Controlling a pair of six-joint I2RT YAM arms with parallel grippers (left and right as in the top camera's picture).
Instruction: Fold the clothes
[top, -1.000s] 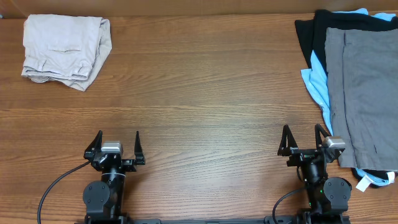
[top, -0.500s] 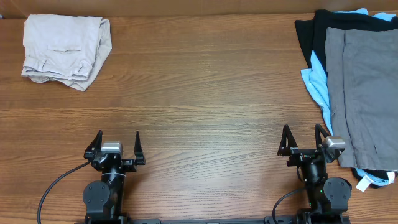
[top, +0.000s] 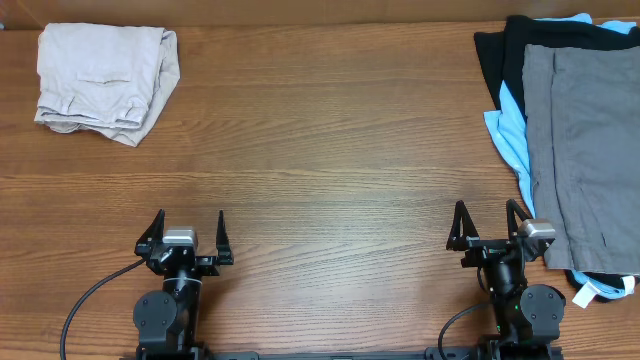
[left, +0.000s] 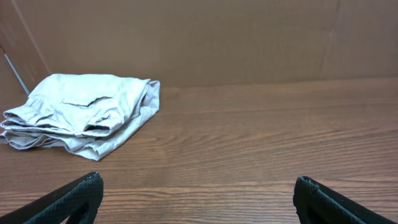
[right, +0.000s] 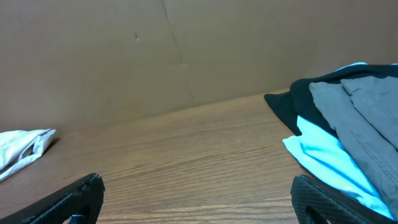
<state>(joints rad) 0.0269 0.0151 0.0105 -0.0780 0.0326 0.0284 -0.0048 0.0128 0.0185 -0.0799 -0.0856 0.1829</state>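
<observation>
Both pincers are spread wide and hold nothing: the left gripper (top: 190, 222) and the right gripper (top: 486, 214) sit at the near edge of the table (top: 320, 150), fingers pointing forward and touching no cloth. The grey shorts (top: 585, 140) lie flat at the right edge of the table, on top of a pile, just beside the right gripper and well apart from the left one. No fold has begun, so the first job is probably to lift the shorts clear and bring them to the bare middle of the table. The chief risk is that the pinch takes more than one layer. The light-blue garment (top: 510, 135) and the black garment (top: 495, 60) lie directly beneath the shorts and peep out along their left and far edges, so a bite at those edges could drag them along too. The shorts also run past the right border of the overhead view, so part of them cannot be judged from here, and a pull on one corner alone might bunch the woven cloth rather than spread it. The left arm has a long reach across to help. By count there are two grippers and four garments: one pair of grey shorts, one light-blue, one black, and one beige garment (top: 105, 80) lying folded at the far left corner.
</observation>
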